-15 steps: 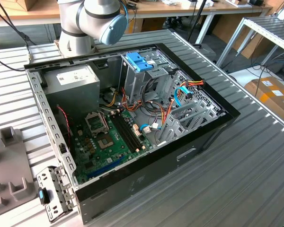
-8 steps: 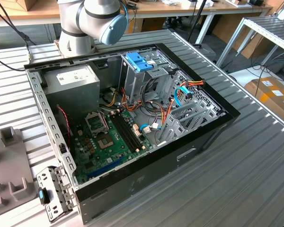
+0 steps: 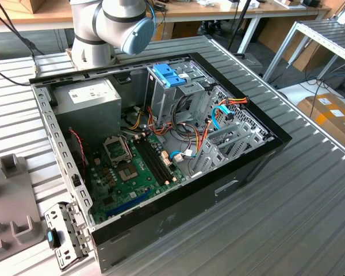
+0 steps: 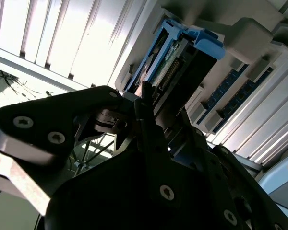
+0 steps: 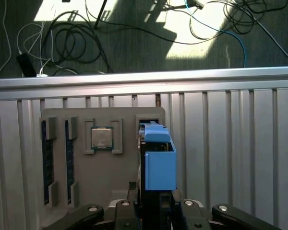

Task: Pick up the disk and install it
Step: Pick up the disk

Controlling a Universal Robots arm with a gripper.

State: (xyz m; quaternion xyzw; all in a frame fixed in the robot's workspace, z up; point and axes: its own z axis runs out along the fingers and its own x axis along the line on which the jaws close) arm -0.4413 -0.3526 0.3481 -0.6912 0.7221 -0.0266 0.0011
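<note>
Exterior view, arm (image 3: 123, 23): its grey and pale-blue joint stands at the far edge of the ribbed metal table (image 3: 276, 218).
Exterior view, computer case (image 3: 178, 213): it lies open on the table, with the green motherboard (image 3: 126, 167) on its floor.
Exterior view, inside the case: a grey box (image 3: 89, 98) with a white sticker sits at the back, and beside it is a metal cage (image 3: 169, 75) with a blue cap.
Exterior view, grey holder (image 3: 11, 207): it rests on the table at the exterior view's left, just beside the case.
First wrist view, disk (image 5: 161, 163): it is held on edge above the grey holder (image 5: 125, 167), with its blue rail facing the camera.
First wrist view, neighbours: a square chip (image 5: 102, 138) sits near the disk, and memory sticks (image 5: 47, 153) lie in slots further over.
First wrist view, gripper (image 5: 156, 197): its fingers sit one on each side of the disk, pressed close and gripping it.
First wrist view, floor: loose cables (image 5: 77, 38) lie beyond the table edge.
Second wrist view, gripper (image 4: 151, 103): a dark fingertip (image 4: 145, 93) lies against the disk (image 4: 173, 57), which is held clear of the holder (image 4: 249, 38).
</note>
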